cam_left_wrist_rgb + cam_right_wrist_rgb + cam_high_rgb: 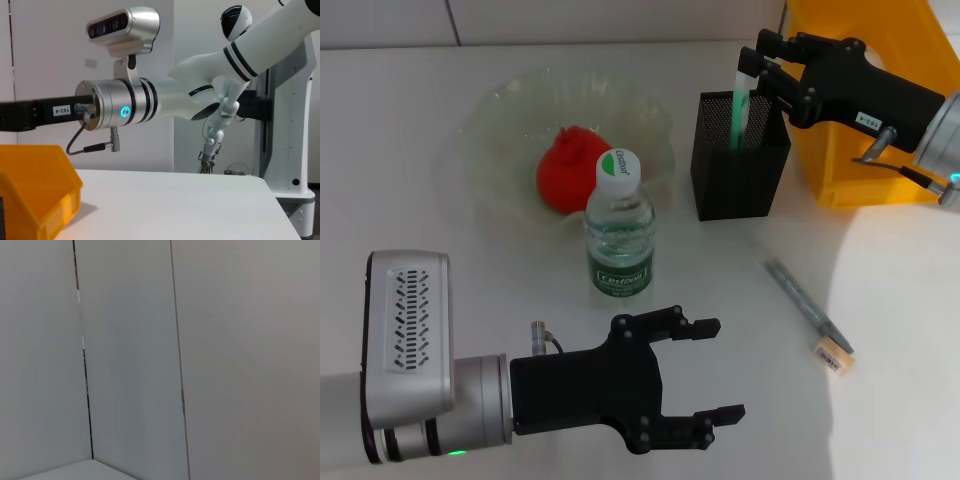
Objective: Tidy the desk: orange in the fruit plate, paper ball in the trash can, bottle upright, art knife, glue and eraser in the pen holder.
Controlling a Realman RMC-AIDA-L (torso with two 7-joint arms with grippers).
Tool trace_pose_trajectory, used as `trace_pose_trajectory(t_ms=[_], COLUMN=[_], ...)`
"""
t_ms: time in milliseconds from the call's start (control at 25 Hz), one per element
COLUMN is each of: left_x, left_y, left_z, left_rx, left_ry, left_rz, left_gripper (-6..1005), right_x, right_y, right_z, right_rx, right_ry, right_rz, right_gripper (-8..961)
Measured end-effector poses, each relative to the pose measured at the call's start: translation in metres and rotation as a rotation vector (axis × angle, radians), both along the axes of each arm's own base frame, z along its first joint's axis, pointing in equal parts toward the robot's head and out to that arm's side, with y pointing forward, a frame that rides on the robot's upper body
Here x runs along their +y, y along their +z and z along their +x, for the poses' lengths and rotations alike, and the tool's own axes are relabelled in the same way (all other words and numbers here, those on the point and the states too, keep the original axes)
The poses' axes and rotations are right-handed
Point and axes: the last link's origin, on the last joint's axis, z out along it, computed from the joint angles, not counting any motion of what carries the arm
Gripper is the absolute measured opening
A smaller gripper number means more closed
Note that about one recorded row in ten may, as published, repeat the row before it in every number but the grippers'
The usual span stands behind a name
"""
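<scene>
White bench (pixel 410 120); orange (pixel 568 170) in fruit plate (pixel 500 115) left of pen holder (pixel 738 155); right gripper (pixel 756 62) releasing green glue (pixel 741 105) into holder; left gripper (pixel 705 370) jaws spread.

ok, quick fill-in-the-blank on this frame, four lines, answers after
1. The orange lies in the ____.
2. The bottle stands ____ on the desk, cap up.
3. The right gripper releases a green stick into the black mesh ____.
4. The eraser lies on the desk next to the ____ pen, while the left gripper is open near the bottle.

Missing words: fruit plate; upright; pen holder; grey
</scene>
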Motion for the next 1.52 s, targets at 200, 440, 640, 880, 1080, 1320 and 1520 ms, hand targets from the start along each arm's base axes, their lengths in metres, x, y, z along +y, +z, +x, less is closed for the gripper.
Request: trace_pose_trajectory(t_ms=[200, 440, 640, 880, 1080, 1320, 1520], left_x=[0.000, 0.000, 0.000, 0.000, -0.004, -0.006, -0.006], left_y=[0.000, 0.001, 0.001, 0.002, 0.005, 0.005, 0.005], left_z=[0.000, 0.000, 0.000, -0.002, -0.007, -0.012, -0.013], left_rx=[-0.003, -0.004, -0.003, -0.001, -0.003, -0.004, -0.003], left_ry=[-0.003, -0.003, -0.004, 0.003, 0.025, 0.042, 0.046], left_rz=[-0.002, -0.001, -0.002, -0.004, -0.007, -0.010, -0.010], left_gripper=[786, 786, 786, 786, 786, 786, 786], right_x=[-0.004, -0.017, -0.036, -0.058, -0.076, -0.082, -0.081], right_y=[0.007, 0.042, 0.078, 0.101, 0.116, 0.097, 0.066], right_z=[0.001, -0.002, -0.020, -0.045, -0.065, -0.069, -0.065], right_rx=[0.033, 0.092, -0.152, -0.419, -0.612, -0.808, -0.895], right_ry=[-0.003, -0.037, -0.225, -0.380, -0.502, -0.567, -0.559], right_rz=[-0.015, -0.102, -0.374, -0.492, -0.559, -0.635, -0.700], right_gripper=[319, 424, 526, 713, 711, 709, 708])
